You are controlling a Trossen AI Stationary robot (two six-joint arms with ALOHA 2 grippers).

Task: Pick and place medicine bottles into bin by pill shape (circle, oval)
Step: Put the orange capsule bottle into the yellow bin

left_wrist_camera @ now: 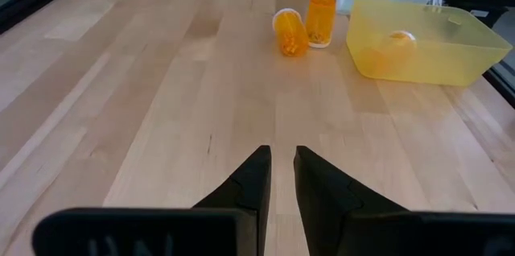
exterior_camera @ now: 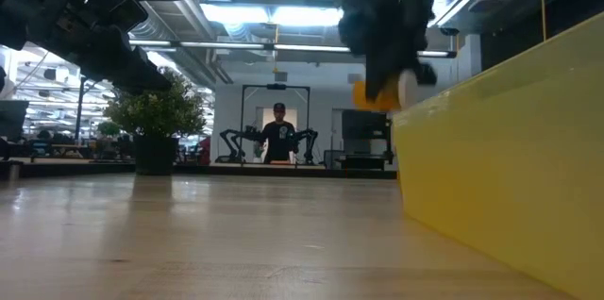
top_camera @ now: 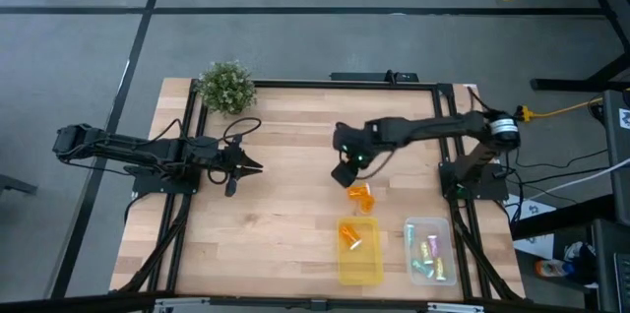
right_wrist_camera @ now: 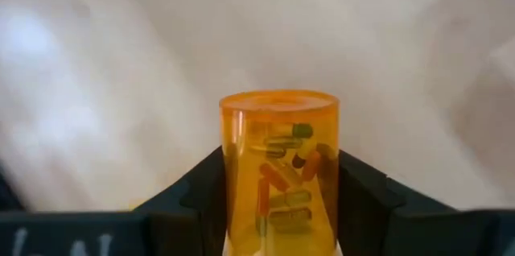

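Orange bottle point(right_wrist_camera: 278, 167) sits clamped sideways between the right gripper's point(top_camera: 346, 170) jaws, lifted clear of the tabletop point(top_camera: 285, 224), near its middle. Translucent plastic wall; capsules inside look elongated, red, yellow and green, so probably the oval class. Smooth cylinder: likely slippery, so keep the squeeze steady and the bottle level during transfer.

Next step, as I read it: carry it to the matching bin and release low, inside the rim. Yellow bin point(top_camera: 360, 251) already holds an orange bottle; clear bin point(top_camera: 430, 250) beside it holds pale bottles with coloured caps. Cannot tell which bin takes which shape.

Two more orange bottles point(left_wrist_camera: 306, 25) lie just off the yellow bin's far edge, close together, one on its side with its round end facing the left wrist camera. Avoid clipping them on the way across.

Left gripper point(top_camera: 246, 166) waits at the tabletop's left, jaws nearly closed, holding nothing. Potted plant point(top_camera: 225, 87) at the far-left corner, well clear.
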